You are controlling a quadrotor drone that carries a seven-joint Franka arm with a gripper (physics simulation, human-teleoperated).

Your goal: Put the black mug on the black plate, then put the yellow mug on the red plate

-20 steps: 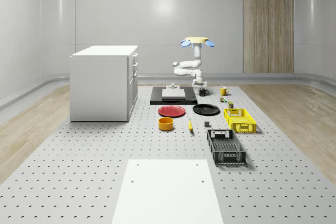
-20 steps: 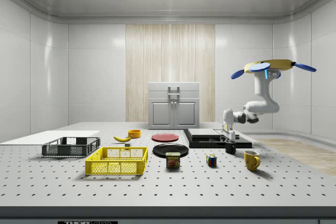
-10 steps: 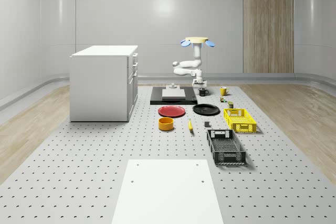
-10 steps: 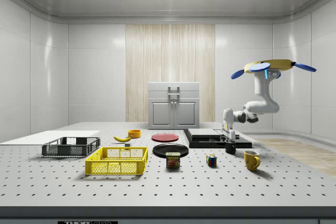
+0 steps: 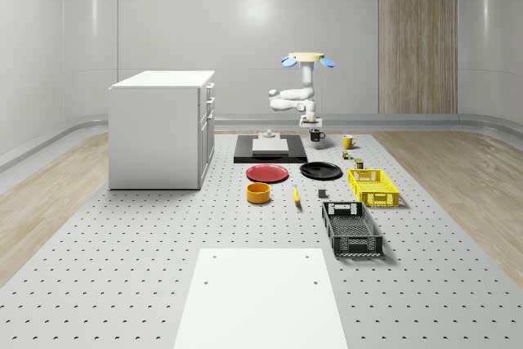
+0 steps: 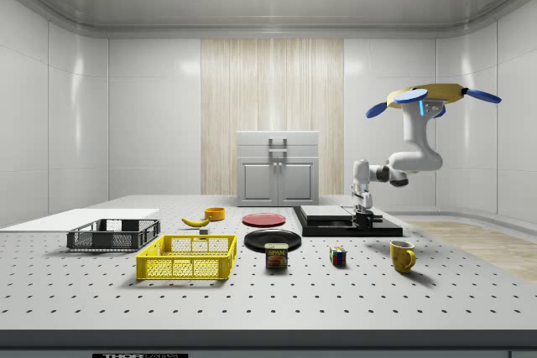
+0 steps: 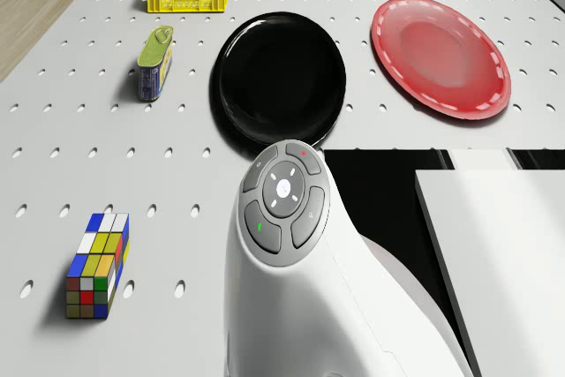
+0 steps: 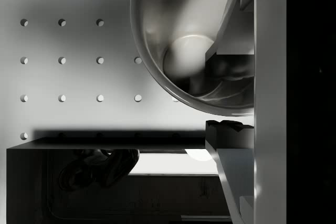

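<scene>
Mug, black (image 5: 316,135), glossy, round-walled with a side handle: hanging upright in the closed gripper (image 5: 315,128), clear of the pegboard table (image 5: 163,267), beside the dark slab (image 5: 270,155). Drone (image 5: 304,59) hovering above the table's far end, arm reaching down. Black plate (image 7: 281,77), shallow, shiny disc, is lying forward of the gripper toward the table's middle, just beside the glossy-rimmed red plate (image 7: 440,56); yellow mug (image 6: 402,255) is standing apart.

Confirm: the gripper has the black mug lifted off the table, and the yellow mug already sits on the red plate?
Not quite. The gripper does hold the black mug aloft, but the side view shows the yellow mug on the table; the red plate is bare.
</scene>
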